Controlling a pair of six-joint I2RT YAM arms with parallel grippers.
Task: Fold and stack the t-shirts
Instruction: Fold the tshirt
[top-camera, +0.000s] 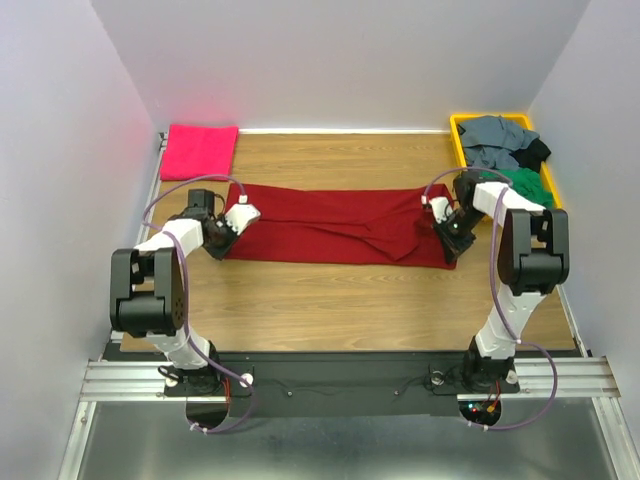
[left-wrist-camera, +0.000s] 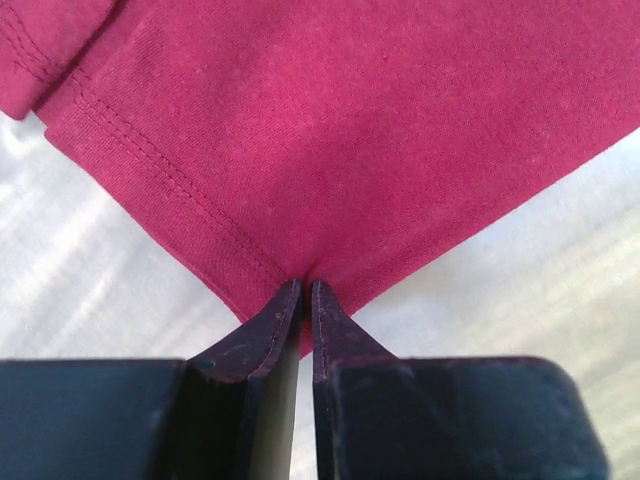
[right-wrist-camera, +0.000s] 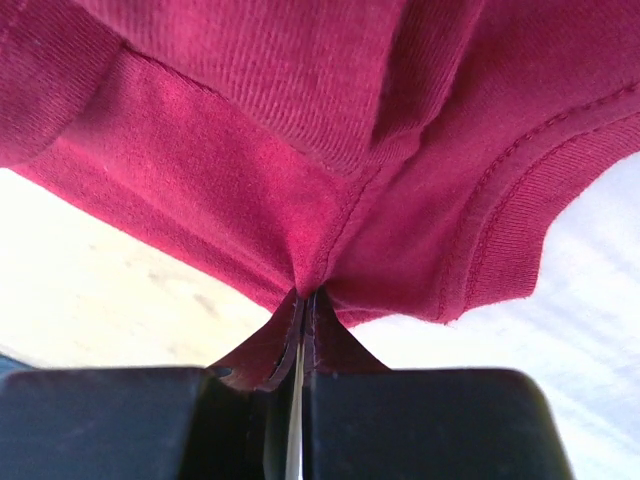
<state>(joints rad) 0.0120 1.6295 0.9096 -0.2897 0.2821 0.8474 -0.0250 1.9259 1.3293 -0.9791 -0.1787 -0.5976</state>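
Two pinch points, one at each end of a single garment. Nearest the bases, bare wood of the table (top-camera: 330, 300), then the near long edge of the crimson t-shirt (top-camera: 335, 225).

Lies spread low over the wood, long axis left to right, parallel to the line of the two bases. Spans the whole gap between the arms, so neither arm is the nearer; each meets its own end.

- **Left end:** left gripper (top-camera: 228, 232) clamped tight on the near corner, with the double-stitched hem (left-wrist-camera: 170, 175) running down into the closed tips.
- **Right end:** right gripper (top-camera: 448, 240) likewise clamped on cloth, close to the near corner. Bites where a seam (right-wrist-camera: 345, 215) converges, just beside a curved stitched edge (right-wrist-camera: 500, 230); sleeve or neckline not to be told.

Judged from this hold: a short flat pull, both ends drawn toward the bases together and level, to bring the whole shirt a little nearer.

Beyond the far edge, at far left, the pink t-shirt (top-camera: 198, 150), already folded and well apart from the crimson one. At far right, the yellow bin (top-camera: 457, 138), holding a grey t-shirt (top-camera: 495, 138), a black t-shirt (top-camera: 538, 150) and a green t-shirt (top-camera: 530, 185), all unfolded.
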